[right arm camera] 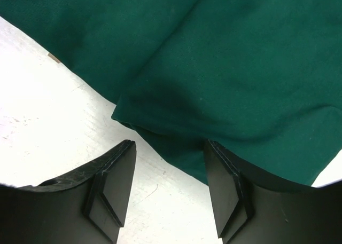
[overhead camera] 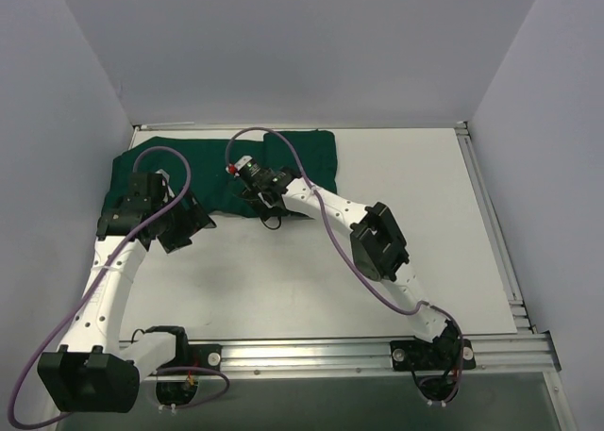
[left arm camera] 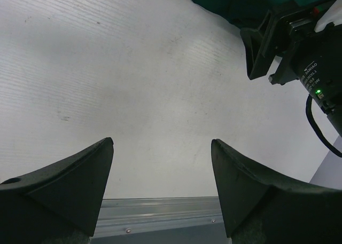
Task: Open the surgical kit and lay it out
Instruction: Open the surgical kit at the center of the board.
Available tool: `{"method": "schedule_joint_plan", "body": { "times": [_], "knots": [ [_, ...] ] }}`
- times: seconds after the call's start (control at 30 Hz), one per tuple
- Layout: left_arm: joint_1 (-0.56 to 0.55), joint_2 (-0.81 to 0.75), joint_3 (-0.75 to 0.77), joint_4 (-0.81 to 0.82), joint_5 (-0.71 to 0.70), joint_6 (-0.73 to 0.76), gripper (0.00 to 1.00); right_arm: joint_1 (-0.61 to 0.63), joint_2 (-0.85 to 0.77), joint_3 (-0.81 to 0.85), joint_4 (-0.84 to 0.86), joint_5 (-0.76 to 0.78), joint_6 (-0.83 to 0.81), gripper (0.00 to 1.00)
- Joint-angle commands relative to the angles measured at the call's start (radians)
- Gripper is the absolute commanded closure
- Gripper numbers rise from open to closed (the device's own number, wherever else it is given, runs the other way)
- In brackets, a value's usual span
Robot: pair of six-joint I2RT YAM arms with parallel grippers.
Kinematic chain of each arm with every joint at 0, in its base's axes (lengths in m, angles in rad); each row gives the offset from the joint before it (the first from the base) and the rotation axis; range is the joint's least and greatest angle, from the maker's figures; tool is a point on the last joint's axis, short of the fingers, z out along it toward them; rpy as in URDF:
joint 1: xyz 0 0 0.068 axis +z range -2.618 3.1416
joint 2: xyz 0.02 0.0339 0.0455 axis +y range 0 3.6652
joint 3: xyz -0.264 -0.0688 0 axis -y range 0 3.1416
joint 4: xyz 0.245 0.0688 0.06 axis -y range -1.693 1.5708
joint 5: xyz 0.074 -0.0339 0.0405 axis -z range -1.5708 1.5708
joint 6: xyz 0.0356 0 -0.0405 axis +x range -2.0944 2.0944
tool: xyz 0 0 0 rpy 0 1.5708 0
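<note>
The dark green cloth drape (overhead camera: 302,157) lies folded at the back left of the white table. My right gripper (overhead camera: 262,205) is open at the drape's near edge. In the right wrist view (right arm camera: 170,142) its right finger is over the cloth (right arm camera: 224,57) and its left finger is over bare table; a folded corner lies just ahead. My left gripper (overhead camera: 184,225) is open and empty above bare table in front of the drape (left arm camera: 163,142). The left wrist view shows the right gripper (left arm camera: 262,41) and a strip of drape (left arm camera: 235,1). The steel tray and instruments are not in view.
An aluminium rail (overhead camera: 359,354) runs along the near table edge and shows in the left wrist view (left arm camera: 160,214). Another rail (overhead camera: 491,223) lines the right side. Grey walls close in the left, back and right. Purple cables loop over both arms.
</note>
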Motion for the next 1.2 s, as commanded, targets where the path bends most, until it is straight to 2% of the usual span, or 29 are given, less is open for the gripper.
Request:
{"method": "schedule_joint_plan", "body": {
  "times": [0.0, 0.23, 0.43, 0.47, 0.5, 0.6, 0.63, 0.67, 0.73, 0.83, 1.03, 1.1, 1.17],
  "knots": [
    [0.013, -0.003, -0.006, 0.045, 0.018, 0.018, 0.18, 0.008, 0.01, 0.048, -0.037, 0.047, -0.009, 0.47],
    [0.018, 0.005, -0.006, 0.052, 0.029, 0.023, 0.18, 0.008, 0.025, 0.062, -0.036, 0.072, -0.004, 0.58],
    [0.019, 0.003, -0.019, 0.058, 0.039, 0.021, 0.18, -0.003, 0.027, 0.093, -0.028, 0.13, 0.009, 0.88],
    [0.021, 0.003, -0.02, 0.061, 0.041, 0.021, 0.18, -0.006, 0.025, 0.094, -0.028, 0.136, 0.014, 0.98],
    [0.019, 0.005, -0.02, 0.06, 0.044, 0.021, 0.18, -0.009, 0.016, 0.096, -0.026, 0.138, 0.017, 1.0],
    [0.021, 0.003, -0.02, 0.062, 0.044, 0.021, 0.18, -0.018, 0.004, 0.094, -0.023, 0.122, 0.019, 1.0],
    [0.022, 0.003, -0.02, 0.063, 0.046, 0.021, 0.18, -0.018, 0.001, 0.094, -0.028, 0.112, 0.016, 0.84],
    [0.023, 0.003, -0.023, 0.068, 0.046, 0.019, 0.18, -0.018, -0.007, 0.085, -0.028, 0.087, 0.003, 0.74],
    [0.022, 0.005, -0.029, 0.072, 0.05, 0.016, 0.18, -0.017, -0.016, 0.067, -0.016, 0.058, -0.009, 0.61],
    [0.021, 0.008, -0.035, 0.081, 0.061, 0.009, 0.18, -0.017, -0.007, 0.067, -0.025, 0.047, -0.018, 0.54],
    [0.021, 0.009, -0.034, 0.083, 0.062, 0.01, 0.18, -0.018, 0.031, 0.094, -0.029, 0.039, -0.004, 0.51],
    [0.021, 0.012, -0.032, 0.085, 0.062, 0.01, 0.18, -0.021, 0.044, 0.101, -0.028, 0.035, 0.003, 0.54],
    [0.024, 0.016, -0.032, 0.086, 0.062, 0.013, 0.18, -0.026, 0.054, 0.11, -0.029, 0.023, 0.005, 0.62]
  ]
}}
